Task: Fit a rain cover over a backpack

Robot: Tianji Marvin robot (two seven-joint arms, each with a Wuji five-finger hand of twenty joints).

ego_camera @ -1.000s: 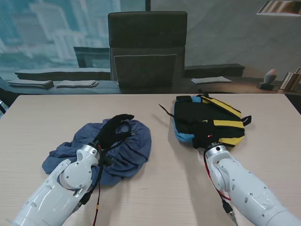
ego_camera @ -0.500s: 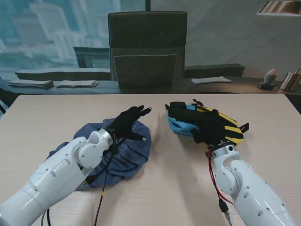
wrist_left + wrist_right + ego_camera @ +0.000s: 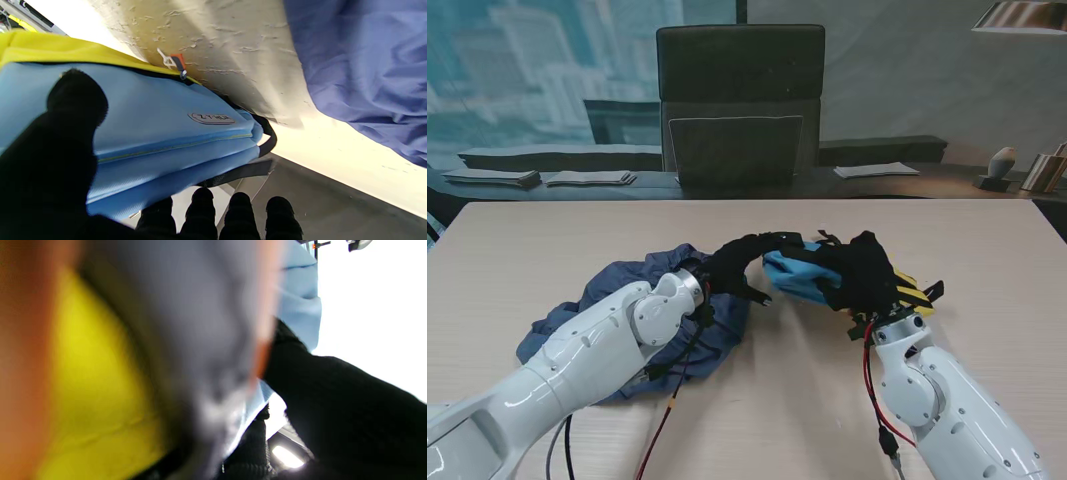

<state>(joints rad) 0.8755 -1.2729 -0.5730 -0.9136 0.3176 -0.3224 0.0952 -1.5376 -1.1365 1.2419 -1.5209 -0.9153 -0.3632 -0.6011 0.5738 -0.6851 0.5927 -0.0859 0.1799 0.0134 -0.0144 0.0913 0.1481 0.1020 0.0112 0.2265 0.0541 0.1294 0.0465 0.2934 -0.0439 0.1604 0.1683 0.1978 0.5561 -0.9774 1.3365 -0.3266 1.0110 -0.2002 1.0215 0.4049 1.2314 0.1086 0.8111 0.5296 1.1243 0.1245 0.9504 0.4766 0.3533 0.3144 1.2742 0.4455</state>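
The backpack [image 3: 795,276], light blue, yellow and black, hangs tilted above the table's middle, with my right hand [image 3: 865,275] shut on its right part. My left hand [image 3: 732,265] reaches across to its blue end, thumb nearer to me and fingers on the far side, spread apart. In the left wrist view the thumb [image 3: 76,96] overlaps the blue backpack face [image 3: 173,126] and the fingertips [image 3: 200,206] show past its edge. The blue-grey rain cover [image 3: 622,295] lies crumpled on the table under my left forearm, and the rain cover [image 3: 360,66] shows beside the backpack. The right wrist view is blurred yellow fabric [image 3: 83,373].
The beige table [image 3: 987,240] stretches bare to the right of the backpack. A black office chair [image 3: 740,105] stands behind its far edge. Red and black cables [image 3: 872,390] hang along both forearms.
My right hand has lifted the backpack and carried it left toward the middle. My left hand has left the rain cover and swung right to the backpack's blue end.
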